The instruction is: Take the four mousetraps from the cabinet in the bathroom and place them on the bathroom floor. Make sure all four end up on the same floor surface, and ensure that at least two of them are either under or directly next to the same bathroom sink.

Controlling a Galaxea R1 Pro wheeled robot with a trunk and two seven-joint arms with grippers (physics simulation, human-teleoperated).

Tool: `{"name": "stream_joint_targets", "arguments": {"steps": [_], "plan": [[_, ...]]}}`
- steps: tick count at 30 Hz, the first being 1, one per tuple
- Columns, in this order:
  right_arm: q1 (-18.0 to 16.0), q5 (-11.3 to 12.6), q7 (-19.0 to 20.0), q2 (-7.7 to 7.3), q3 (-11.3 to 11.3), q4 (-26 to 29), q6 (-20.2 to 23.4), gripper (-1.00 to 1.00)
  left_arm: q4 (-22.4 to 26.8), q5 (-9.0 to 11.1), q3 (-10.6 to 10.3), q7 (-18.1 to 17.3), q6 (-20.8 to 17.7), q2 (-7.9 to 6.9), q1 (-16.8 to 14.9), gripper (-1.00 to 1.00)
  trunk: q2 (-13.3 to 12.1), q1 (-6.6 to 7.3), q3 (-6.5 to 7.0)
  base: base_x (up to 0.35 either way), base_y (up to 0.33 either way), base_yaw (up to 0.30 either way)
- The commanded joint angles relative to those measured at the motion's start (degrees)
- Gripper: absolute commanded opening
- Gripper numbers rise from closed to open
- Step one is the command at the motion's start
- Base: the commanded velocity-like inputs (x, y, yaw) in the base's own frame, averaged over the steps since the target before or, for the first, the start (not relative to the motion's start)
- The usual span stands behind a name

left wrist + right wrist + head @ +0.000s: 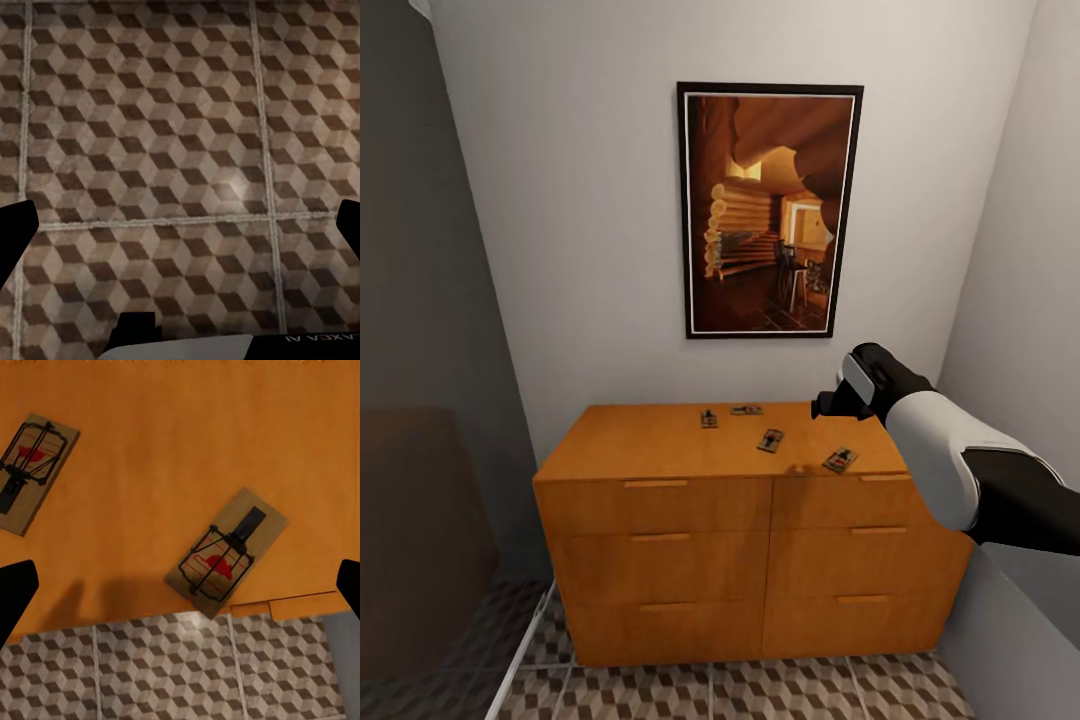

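Observation:
Several mousetraps lie on the flat top of the orange-brown cabinet (660, 560): two near the back (708, 418) (746, 409), one in the middle (771, 440) and one by the front edge (841, 460). My right gripper (826, 404) hovers above the cabinet's right part, over the front-edge trap. In the right wrist view it is open (180, 589), with a mousetrap (225, 553) on the cabinet top (187, 420) between its spread fingertips and another mousetrap (30, 465) off to one side. My left gripper (180, 225) is open and empty over the cube-patterned bathroom floor (180, 135).
A framed picture (770, 210) hangs on the white wall behind the cabinet. A wall closes in on the right and a grey partition (420, 250) on the left. Patterned floor (760, 690) runs in front of the drawers.

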State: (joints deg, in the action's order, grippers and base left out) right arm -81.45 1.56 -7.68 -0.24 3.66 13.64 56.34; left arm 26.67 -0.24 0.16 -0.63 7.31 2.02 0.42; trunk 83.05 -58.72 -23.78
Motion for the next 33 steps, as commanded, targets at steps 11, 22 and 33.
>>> {"name": "stream_joint_targets", "arguments": {"steps": [11, 22, 33], "plan": [[-0.02, 0.2, -0.4, -0.02, 0.38, 0.07, 0.17, 1.0, 0.05, -0.08, -0.06, -0.07, 0.08, 0.08, 0.0, 1.0, 0.03, -0.01, -0.05, 0.139, -0.121, 0.0], [-0.02, 0.2, -0.4, -0.03, 0.39, 0.07, 0.17, 1.0, 0.05, -0.11, -0.07, -0.07, 0.08, 0.23, 0.01, 1.0, 0.03, -0.01, -0.05, 0.022, -0.023, 0.0], [-0.01, 0.2, -0.4, -0.04, 0.36, 0.07, 0.17, 1.0, 0.05, -0.11, -0.07, -0.07, 0.08, 0.52, 0.01, 1.0, 0.03, -0.01, -0.05, -0.037, -0.001, 0.0]]}}
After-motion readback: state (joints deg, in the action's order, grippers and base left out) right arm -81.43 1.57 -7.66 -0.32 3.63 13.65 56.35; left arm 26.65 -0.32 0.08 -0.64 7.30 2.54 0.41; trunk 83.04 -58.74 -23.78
